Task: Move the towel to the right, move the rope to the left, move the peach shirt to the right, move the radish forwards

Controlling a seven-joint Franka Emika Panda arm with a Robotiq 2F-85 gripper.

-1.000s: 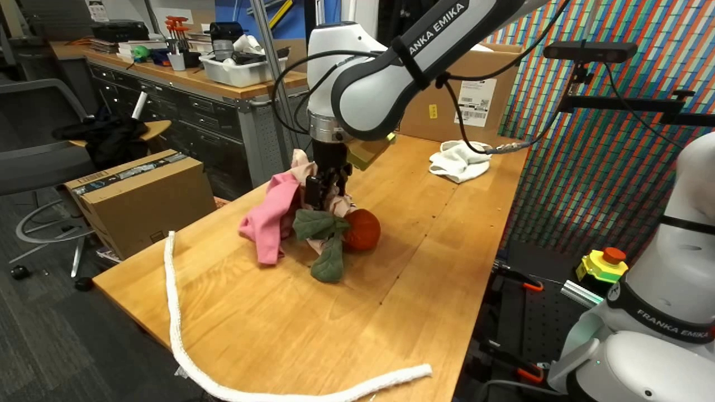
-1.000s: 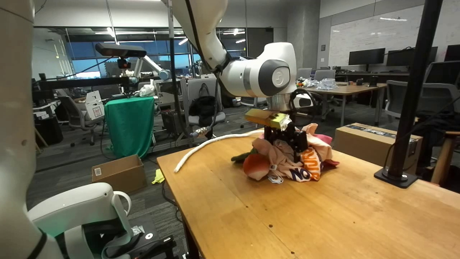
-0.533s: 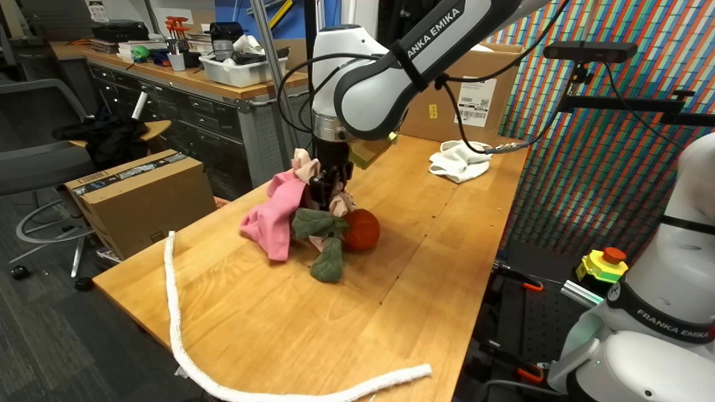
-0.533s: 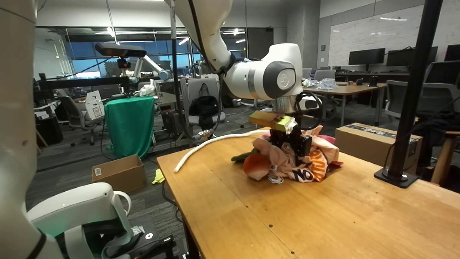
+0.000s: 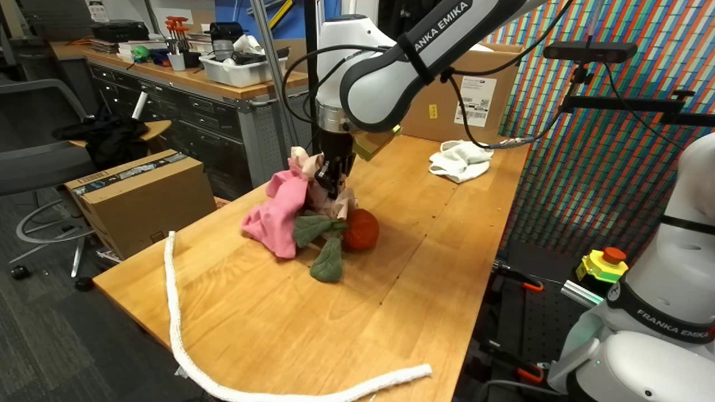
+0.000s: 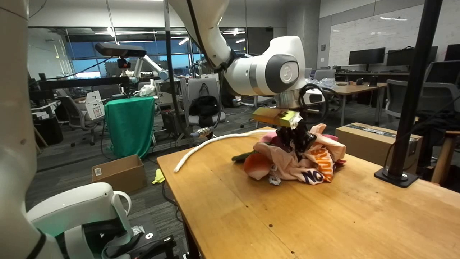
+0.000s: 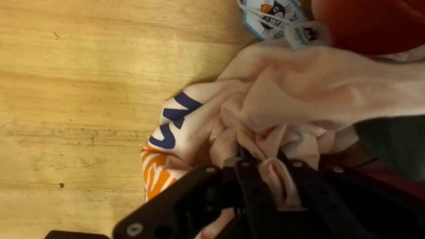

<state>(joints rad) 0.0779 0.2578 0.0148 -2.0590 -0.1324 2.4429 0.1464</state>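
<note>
Peach and wrinkled, the shirt lies bunched — pinched in the gripper — beside a round radish.

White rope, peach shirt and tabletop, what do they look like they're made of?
The white rope: matte, probably braided cotton or synthetic cord, judging by its faint texture.
The peach shirt: matte, soft fabric, likely cotton, since it bunches in folds.
The tabletop: wood, slightly glossy, showing grain and highlights.

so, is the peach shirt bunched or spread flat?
Bunched: in the wrist view the peach shirt is gathered into deep folds, one of them pinched in the gripper; both exterior views show it crumpled.
</note>
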